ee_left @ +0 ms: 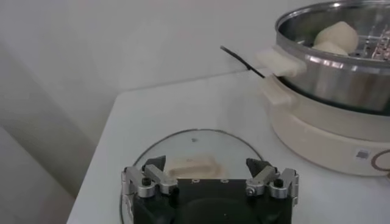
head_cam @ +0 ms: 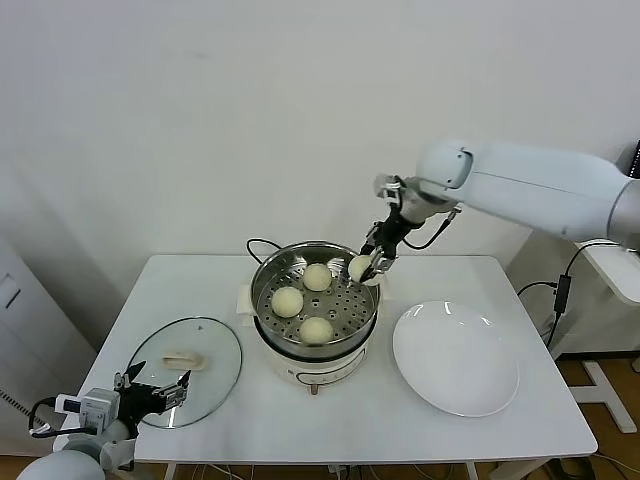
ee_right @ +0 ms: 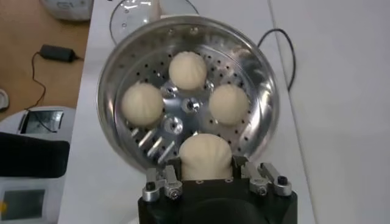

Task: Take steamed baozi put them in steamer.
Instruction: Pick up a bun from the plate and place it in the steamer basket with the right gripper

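I see three steamed baozi (head_cam: 302,301) resting apart on the perforated tray inside the steamer (head_cam: 314,345), which stands near the middle of the white table (head_cam: 400,420) toward its back edge. My right gripper (head_cam: 366,270) clasps a fourth baozi (ee_right: 205,157) over the steamer's right rim. The white plate (head_cam: 456,358) beside it is bare, and my left gripper (head_cam: 152,386), fingers spread, hovers over the glass lid (head_cam: 190,371) at the table's front-left corner.

Plain white wall (head_cam: 250,110) behind — evenly lit, unmarked. White rectangular table (head_cam: 350,420) stands against it. Wooden brown floor (ee_right: 36,79) at one side of the table, with a black power adapter and cord (ee_right: 53,53) lying on it. White cabinet edge (head_cam: 15,330) beside the table.
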Robot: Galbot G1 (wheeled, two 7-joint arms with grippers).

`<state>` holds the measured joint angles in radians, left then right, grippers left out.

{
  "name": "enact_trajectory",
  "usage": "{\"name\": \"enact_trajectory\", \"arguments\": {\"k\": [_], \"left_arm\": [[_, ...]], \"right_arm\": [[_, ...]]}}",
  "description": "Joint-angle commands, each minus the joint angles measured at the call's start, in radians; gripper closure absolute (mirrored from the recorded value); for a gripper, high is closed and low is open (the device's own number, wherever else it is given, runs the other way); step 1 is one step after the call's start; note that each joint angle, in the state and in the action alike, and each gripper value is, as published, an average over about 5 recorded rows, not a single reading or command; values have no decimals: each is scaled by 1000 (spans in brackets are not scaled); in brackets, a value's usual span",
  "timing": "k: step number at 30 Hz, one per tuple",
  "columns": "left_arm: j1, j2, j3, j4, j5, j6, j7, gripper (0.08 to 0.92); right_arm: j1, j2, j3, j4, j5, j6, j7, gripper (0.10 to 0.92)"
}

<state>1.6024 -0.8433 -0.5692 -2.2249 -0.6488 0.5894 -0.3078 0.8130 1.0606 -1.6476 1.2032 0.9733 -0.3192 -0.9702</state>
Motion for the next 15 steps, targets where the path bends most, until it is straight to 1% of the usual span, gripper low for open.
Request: {"name": "enact_trajectory", "arguments": {"k": [1,15], "left_arm": [[-2,4,-1,8,-2,-3,1,177],[-9,5,-1,21,-16,-4,1,177]], "right_arm": [[-80,75,2,-4,-10,-52,72,525],[-182,111,31,-37,-68,-73,116,525]]}}
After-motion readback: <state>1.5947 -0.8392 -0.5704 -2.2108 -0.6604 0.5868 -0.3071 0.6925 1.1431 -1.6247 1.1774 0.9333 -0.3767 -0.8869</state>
